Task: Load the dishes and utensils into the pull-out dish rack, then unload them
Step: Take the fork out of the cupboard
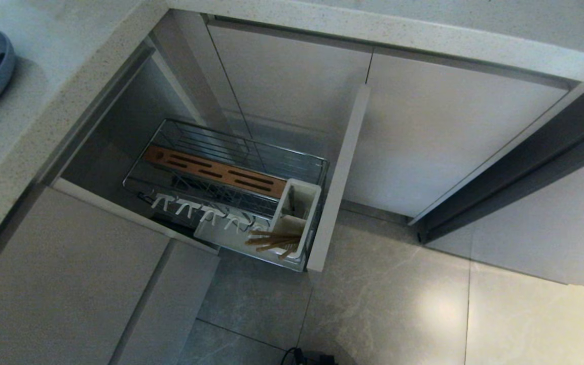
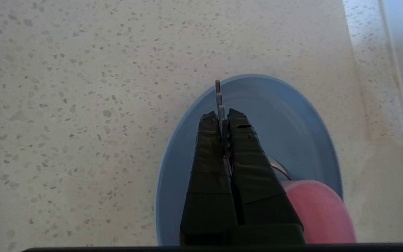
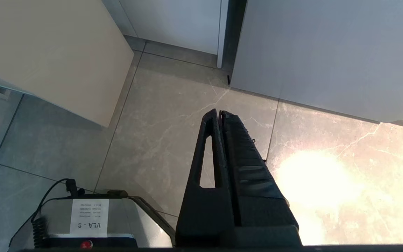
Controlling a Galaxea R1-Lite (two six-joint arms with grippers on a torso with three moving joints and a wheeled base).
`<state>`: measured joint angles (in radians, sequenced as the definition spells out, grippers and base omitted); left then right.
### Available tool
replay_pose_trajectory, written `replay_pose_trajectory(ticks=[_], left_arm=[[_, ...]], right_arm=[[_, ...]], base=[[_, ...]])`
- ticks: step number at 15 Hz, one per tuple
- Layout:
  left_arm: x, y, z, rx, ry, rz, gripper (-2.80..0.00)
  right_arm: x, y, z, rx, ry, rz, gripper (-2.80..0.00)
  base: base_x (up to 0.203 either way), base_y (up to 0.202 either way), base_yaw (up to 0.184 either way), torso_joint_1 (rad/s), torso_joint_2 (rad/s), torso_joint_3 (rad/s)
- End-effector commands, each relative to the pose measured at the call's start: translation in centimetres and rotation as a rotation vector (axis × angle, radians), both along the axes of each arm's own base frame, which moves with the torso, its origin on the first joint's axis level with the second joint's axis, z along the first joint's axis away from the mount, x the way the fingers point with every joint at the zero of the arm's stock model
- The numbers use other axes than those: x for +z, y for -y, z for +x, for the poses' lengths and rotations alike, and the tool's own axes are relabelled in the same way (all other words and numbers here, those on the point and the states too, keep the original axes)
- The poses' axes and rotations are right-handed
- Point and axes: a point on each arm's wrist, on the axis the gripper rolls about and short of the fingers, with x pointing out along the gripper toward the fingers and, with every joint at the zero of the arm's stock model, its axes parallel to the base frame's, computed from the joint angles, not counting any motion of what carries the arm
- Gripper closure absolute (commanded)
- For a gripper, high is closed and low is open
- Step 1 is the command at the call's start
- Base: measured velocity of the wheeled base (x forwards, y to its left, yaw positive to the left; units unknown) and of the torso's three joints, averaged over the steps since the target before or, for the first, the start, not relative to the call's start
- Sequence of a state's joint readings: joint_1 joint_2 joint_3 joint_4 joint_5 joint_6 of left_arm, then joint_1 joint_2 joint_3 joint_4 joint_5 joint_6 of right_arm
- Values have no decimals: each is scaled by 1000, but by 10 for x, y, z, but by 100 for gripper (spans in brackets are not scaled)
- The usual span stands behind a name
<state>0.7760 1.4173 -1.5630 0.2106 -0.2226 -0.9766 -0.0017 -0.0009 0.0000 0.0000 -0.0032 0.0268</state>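
- One left pincer (image 2: 223,117) hangs over the blue plate (image 2: 292,129) on the tabletop (image 2: 82,87), fingers pressed together, holding a thin grey metal utensil.
- Right pincer (image 3: 219,114) points at the floor (image 3: 159,122), fingers together.

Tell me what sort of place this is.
Most likely a home kitchen: a speckled stone counter over beige cabinets, a pull-out dish rack with chopsticks in it, and a tiled floor.

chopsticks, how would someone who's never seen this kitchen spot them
Find the pull-out dish rack drawn out below the speckled counter. At its front end stands a white utensil caddy. The chopsticks are the thin light-brown sticks in its nearest compartment, unlike the broad slotted wooden strip.
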Motion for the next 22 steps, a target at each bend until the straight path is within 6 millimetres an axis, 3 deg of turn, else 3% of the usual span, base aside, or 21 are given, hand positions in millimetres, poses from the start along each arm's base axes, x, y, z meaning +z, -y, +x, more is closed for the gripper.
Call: replay_pose_trajectory(ticks=[1,6,7,17,22], left_arm=[[-3,-5,2,7,-7,-16,0],[-3,-5,2,8,-8,-15,0],[-3,-5,2,8,-9,-16,-280],[-1,-4,-1,68,-21,21,-280],[12,10,-17,136,-11,102,-280]], right_arm=[[0,0,0,0,1,1,0],[0,0,0,0,1,1,0],[0,0,0,0,1,0,0],[0,0,0,0,1,1,0],[0,0,0,0,1,1,0]], base=[[0,0,0,0,0,0],[0,0,0,0,0,0],[0,0,0,0,0,0],[0,0,0,0,0,0],[0,0,0,0,0,0]])
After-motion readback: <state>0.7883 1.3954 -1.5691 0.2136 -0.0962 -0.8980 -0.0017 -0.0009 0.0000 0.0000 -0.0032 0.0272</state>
